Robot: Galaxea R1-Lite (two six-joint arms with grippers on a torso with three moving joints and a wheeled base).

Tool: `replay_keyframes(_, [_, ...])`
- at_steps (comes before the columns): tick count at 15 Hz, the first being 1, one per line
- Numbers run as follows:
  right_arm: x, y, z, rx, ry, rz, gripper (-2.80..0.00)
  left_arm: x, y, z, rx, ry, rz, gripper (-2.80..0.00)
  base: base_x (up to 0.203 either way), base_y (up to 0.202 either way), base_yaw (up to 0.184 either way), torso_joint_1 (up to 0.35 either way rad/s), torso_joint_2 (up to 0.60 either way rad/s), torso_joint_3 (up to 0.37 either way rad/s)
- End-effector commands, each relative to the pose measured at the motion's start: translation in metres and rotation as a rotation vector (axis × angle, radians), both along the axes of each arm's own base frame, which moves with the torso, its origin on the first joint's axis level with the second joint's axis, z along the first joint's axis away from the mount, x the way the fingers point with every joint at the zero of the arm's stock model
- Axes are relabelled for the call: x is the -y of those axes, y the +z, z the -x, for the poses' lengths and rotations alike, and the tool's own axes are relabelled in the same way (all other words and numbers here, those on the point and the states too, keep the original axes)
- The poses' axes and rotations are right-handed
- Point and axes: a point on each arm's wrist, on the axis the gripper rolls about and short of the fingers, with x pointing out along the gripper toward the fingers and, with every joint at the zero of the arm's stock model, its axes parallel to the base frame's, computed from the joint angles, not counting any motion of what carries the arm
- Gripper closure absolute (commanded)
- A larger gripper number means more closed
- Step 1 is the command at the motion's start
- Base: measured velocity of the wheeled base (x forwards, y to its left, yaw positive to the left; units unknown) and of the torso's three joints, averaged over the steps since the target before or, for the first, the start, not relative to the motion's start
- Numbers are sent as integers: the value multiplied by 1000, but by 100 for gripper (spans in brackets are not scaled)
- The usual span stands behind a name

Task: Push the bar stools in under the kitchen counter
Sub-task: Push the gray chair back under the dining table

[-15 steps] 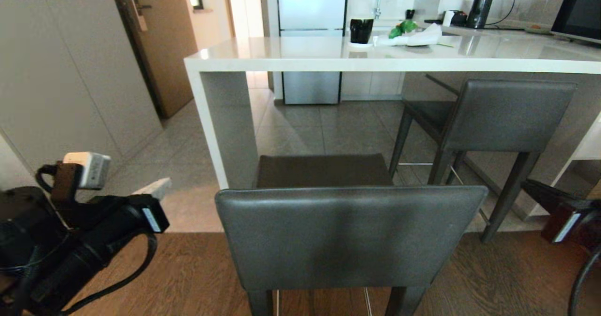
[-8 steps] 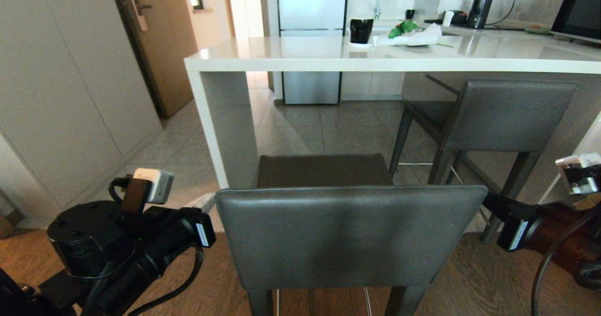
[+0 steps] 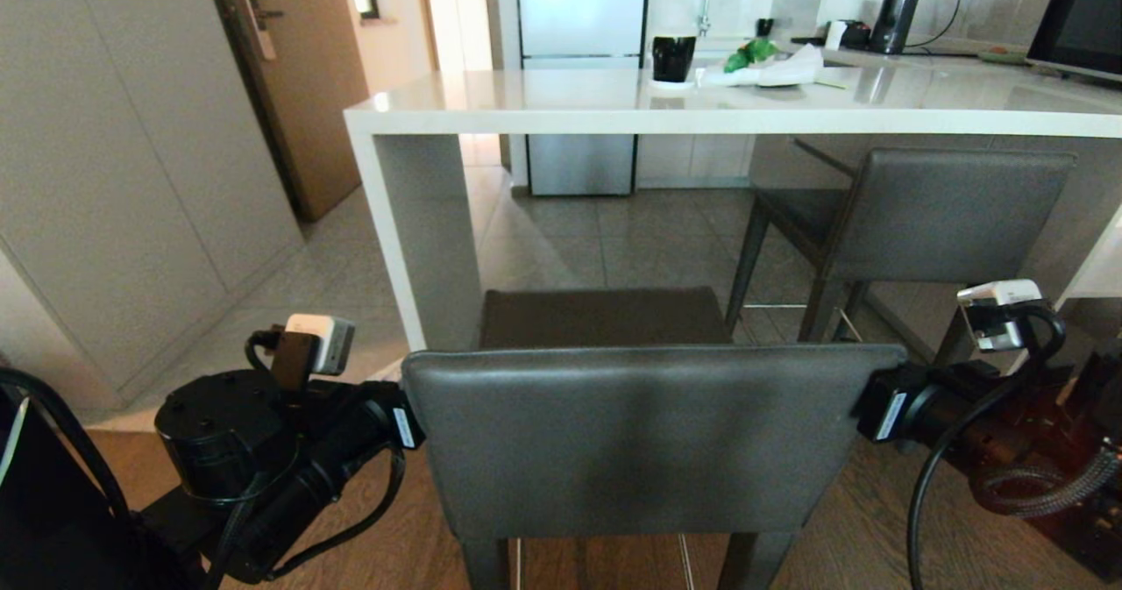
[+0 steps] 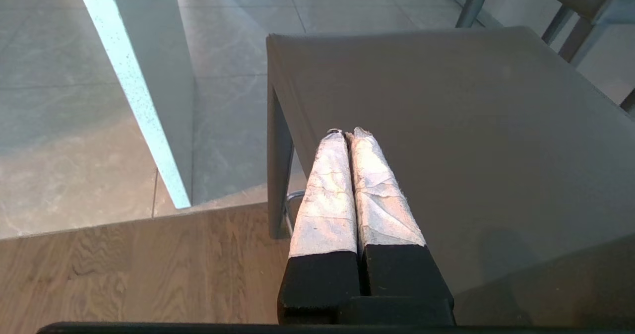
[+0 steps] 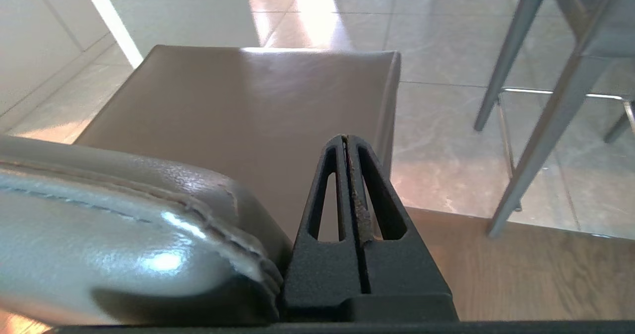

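Head view: near bar stool (image 3: 649, 432) stands short of desk (image 3: 701, 108), seat just by white side panel; second stool (image 3: 929, 222) partly under desk. Left hand (image 3: 405, 415) and right hand (image 3: 863, 401) flank backrest

Left wrist view: left hand (image 4: 347, 134) pressed closed above seat (image 4: 446, 125), empty

Right wrist view: right hand (image 5: 346, 140) closed, empty, beside backrest corner (image 5: 149, 215)

The near bar stool (image 3: 649, 432) stands before the kitchen counter (image 3: 701, 103), left gripper (image 4: 347, 134) and right gripper (image 5: 346, 138) flanking its backrest. The second stool (image 3: 920, 222) sits further right, partly under the counter.
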Motion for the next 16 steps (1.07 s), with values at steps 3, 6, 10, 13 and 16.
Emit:
replay_keyframes(3, [-15, -18, -13, -57, 36, 23, 0, 17, -9, -6, -13, -42, -7, 0, 0, 0, 0, 0, 0, 0])
replay_keyframes(6, [-22, -28, -29, -41, 33, 18, 0, 26, -22, -19, -34, -45, -19, 0, 0, 0, 0, 0, 0, 0])
replay_keyframes(10, [-32, -34, -47, -11, 45, 9, 0, 28, -29, -26, -48, -41, -23, 0, 0, 0, 0, 0, 0, 0])
replay_keyframes(13, [-43, -31, -53, 14, 63, 0, 0, 24, -32, -30, -54, -24, -26, 0, 0, 0, 0, 0, 0, 0])
replay_keyframes(16, [-49, -29, -41, 35, 63, -8, 0, 20, -40, -45, -62, 10, -31, 0, 0, 0, 0, 0, 0, 0])
